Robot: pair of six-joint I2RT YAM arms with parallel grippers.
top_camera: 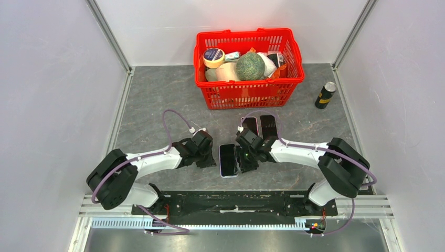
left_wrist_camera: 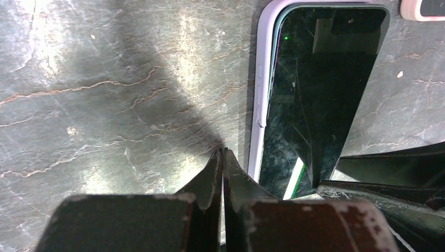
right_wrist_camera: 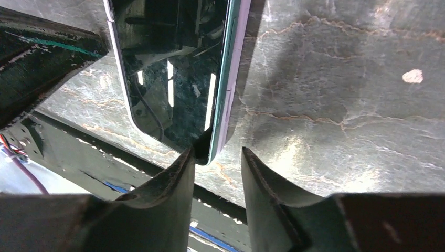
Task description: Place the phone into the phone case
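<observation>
Grey surface (top_camera: 157, 105), red basket (top_camera: 246, 32) at the back, not involved. Phone (left_wrist_camera: 315, 94) lies screen-up between both arms, inside the lilac phone case (left_wrist_camera: 261, 79). Can't tell if the near right corner is fully seated. Step looks like the final press-in. Left tool (left_wrist_camera: 223, 157) clenched on nothing, just beside the case's left edge, probably bracing. Right tool (right_wrist_camera: 217, 152) released, jaws straddling the right edge at that corner. Next: press the corner down squarely, don't slide the case.

Bright overhead light; glare on table (left_wrist_camera: 183, 58), reflections on phone (right_wrist_camera: 173, 68), soft shadows
</observation>
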